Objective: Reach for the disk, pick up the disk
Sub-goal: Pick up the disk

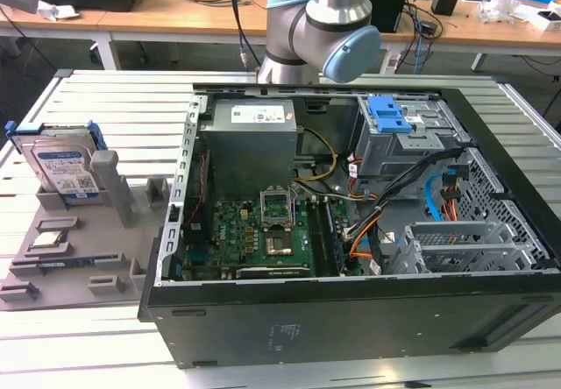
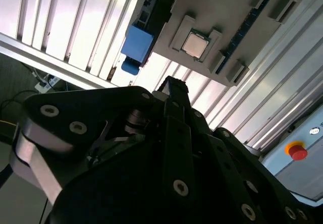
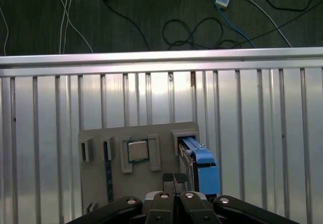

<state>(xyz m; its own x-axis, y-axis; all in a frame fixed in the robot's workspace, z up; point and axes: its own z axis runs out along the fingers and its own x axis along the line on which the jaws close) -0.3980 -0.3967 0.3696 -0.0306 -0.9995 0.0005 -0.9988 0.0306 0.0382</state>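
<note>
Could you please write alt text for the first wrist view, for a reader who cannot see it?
The shut gripper hangs above a grey tray on a slatted table, close to the disk standing on edge in a tray slot. A square chip lies in a neighbouring recess; cables trail over the dark floor beyond.

Disk [image 1: 61,163]: silver body, white-and-blue label, blue bracket; holder tray [image 1: 96,240]: plain grey; table [image 1: 114,109]: silver, ribbed in parallel slats; computer case [image 1: 351,328]: black; motherboard [image 1: 254,231]: green; drive-cage latch [image 1: 388,113]: blue; emergency button [image 2: 298,152]: red; gripper [image 3: 174,177]: black.
</note>
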